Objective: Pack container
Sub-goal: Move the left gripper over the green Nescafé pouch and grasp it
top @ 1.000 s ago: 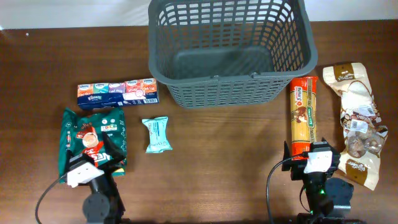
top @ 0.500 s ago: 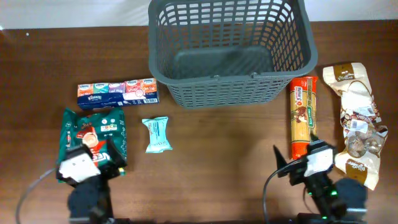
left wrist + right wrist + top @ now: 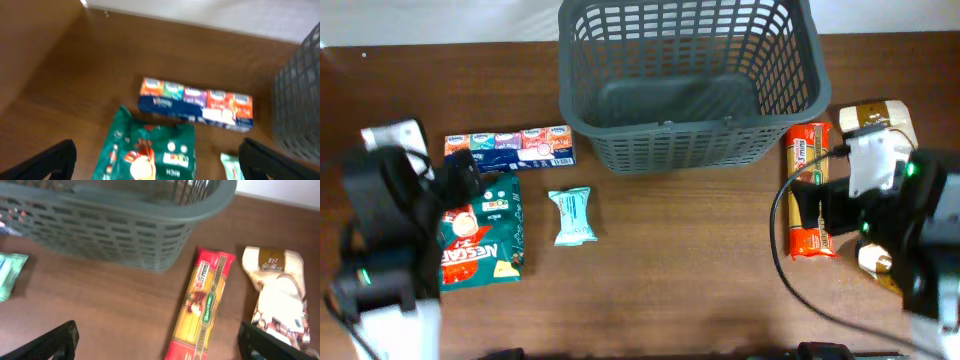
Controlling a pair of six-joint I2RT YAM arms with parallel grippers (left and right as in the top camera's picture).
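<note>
Grey container (image 3: pixel 690 90) top cropped overhead; cream bag (image 3: pixel 865 112) half hidden; left pincer (image 3: pixel 157 152), right pincer (image 3: pixel 157 332) spread.

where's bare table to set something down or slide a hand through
Widest free patch: table in front of the basket, between the teal packet and the spaghetti packet. Also bare: far left corner behind the tissue pack. Crowded: left, where tissue pack, green coffee bag and teal packet cluster; right, spaghetti packet beside the beige snack bag.

Tissue multipack (image 3: pixel 509 148) beyond green coffee bag (image 3: pixel 485 232), teal snack packet (image 3: pixel 571 217) beside; spaghetti pack (image 3: pixel 202 307), beige pouch (image 3: pixel 277 297) right.
</note>
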